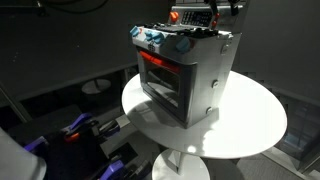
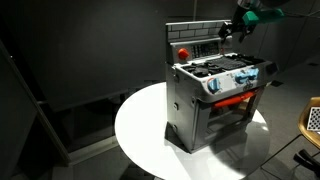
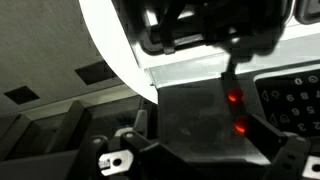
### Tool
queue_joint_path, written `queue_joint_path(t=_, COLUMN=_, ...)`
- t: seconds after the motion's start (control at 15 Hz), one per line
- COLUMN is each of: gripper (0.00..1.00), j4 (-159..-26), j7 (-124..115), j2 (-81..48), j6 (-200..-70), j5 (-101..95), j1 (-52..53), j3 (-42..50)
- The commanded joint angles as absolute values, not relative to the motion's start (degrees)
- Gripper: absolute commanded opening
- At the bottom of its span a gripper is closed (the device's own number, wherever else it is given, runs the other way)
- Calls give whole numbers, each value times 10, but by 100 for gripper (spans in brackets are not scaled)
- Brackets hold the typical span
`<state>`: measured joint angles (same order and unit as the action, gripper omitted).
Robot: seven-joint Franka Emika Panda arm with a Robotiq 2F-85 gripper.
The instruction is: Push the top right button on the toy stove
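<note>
The toy stove (image 1: 190, 80) is a boxy silver-grey oven with a dark front window and blue knobs. It stands on a round white table (image 1: 250, 125) and shows in both exterior views (image 2: 205, 100). Its raised back panel (image 2: 195, 38) carries a red button at the left. My gripper (image 2: 230, 30) hovers at the panel's top right end, tips pointing at it (image 1: 205, 18). In the wrist view the gripper (image 3: 198, 135) has its fingers apart and holds nothing. A dark grey stove surface with two red-glowing spots (image 3: 233, 97) lies between and beyond them. Contact cannot be told.
The white table (image 2: 140, 130) reaches well past the stove on both sides. Dark walls and floor surround it. Dark equipment with blue and red parts (image 1: 75, 125) sits low beside the table. A pale object (image 2: 312, 118) stands at the frame edge.
</note>
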<state>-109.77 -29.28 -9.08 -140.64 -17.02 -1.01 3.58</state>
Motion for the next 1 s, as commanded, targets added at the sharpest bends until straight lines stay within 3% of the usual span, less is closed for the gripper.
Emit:
queue_joint_path(t=0.0, gripper=100, j4=-1085, j7=-278, j2=-82, j6=-1370, j5=-148, j1=-8, j3=45)
queue_joint_path(t=0.93, gripper=100, j4=-1045, j7=-143, j2=-11, j6=-1049, j5=-66, j1=-33, j3=47)
